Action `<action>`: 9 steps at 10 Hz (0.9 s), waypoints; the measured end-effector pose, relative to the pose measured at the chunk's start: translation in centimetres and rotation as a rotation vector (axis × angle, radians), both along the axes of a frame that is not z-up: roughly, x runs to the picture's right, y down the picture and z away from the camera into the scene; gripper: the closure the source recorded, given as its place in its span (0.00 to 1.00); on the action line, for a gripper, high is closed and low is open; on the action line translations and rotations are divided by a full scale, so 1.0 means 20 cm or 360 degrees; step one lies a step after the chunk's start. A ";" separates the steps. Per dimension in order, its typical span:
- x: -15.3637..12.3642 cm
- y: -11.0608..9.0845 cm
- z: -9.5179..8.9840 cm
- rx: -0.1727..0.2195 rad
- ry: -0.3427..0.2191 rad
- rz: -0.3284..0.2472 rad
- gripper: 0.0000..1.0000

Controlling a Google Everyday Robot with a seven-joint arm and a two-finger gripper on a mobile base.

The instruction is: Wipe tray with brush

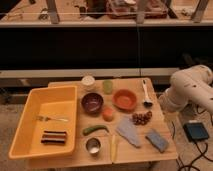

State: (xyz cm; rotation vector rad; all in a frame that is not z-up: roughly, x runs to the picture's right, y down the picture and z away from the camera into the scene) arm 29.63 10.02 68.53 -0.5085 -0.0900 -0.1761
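— Brush (145,94) position?
— Flat on the worktop (127,84), right side, just beside the orange bowl (124,99). Dark head toward the near edge, white handle pointing away. Tray (30,107) sits far left, with a fork (51,119) and a dark striped block (53,136) inside.
— Hand?
— At the end of the white arm. Arm (190,92) sits off the worktop's right edge. Hand spread, nothing held.
— Suggest: come down over mid-handle, jaws across its width, clear of the bowl rim. Slim handle, so go low and close square or it may roll. Wipe the bare tray floor, avoiding the fork.
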 end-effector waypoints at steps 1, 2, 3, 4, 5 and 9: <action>0.01 0.00 -0.01 0.0021 -0.0102 -0.0102 0.35; 0.02 -0.01 -0.02 0.0049 -0.0239 -0.0239 0.35; 0.05 -0.01 -0.04 0.0073 -0.0396 -0.0416 0.35; 0.07 -0.02 -0.06 0.0098 -0.0501 -0.0535 0.35; 0.09 -0.02 -0.07 0.0118 -0.0569 -0.0614 0.35; 0.09 -0.04 -0.08 0.0256 -0.0661 -0.0798 0.35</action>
